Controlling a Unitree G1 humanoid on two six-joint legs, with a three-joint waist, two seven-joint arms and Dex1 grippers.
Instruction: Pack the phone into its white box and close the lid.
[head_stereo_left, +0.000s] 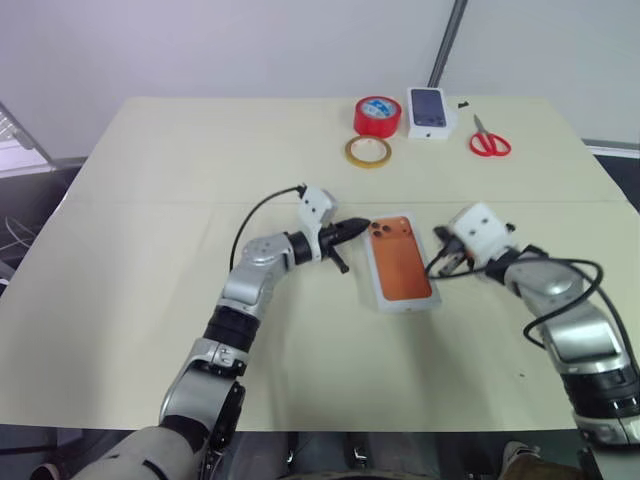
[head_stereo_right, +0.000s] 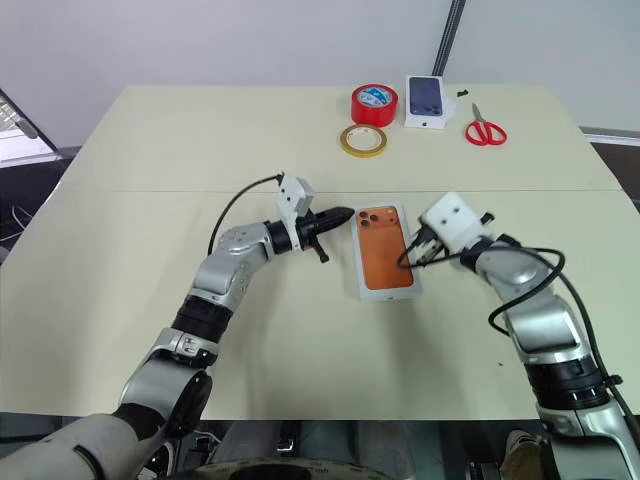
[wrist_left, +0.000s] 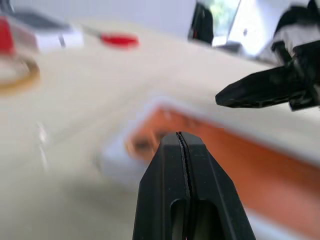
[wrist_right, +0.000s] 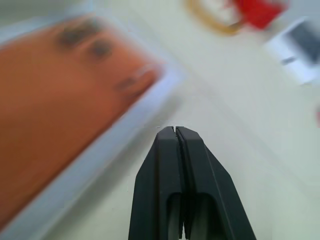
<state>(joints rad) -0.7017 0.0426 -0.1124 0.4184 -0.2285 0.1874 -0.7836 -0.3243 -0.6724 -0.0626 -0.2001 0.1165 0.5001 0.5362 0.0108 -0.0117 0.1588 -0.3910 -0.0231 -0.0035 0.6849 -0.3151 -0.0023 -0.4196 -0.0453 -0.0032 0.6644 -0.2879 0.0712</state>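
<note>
Lid (head_stereo_left: 402, 272): orange phone print up, flat on the bench (head_stereo_left: 150, 200) between both pincers, covering the box.
Left pincer (head_stereo_left: 358, 228): fingers pressed together, empty, tip near the lid's camera corner.
Right pincer (head_stereo_right: 408, 258): fingers together, empty, beside the lid's opposite long edge.

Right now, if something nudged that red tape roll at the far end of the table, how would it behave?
The red tape roll lies flat on its side, so a nudge would probably slide it across the table rather than roll it. It looks stiff and fairly light. Stood on edge, it would likely roll. The yellow tape ring beside it could get bumped.
</note>
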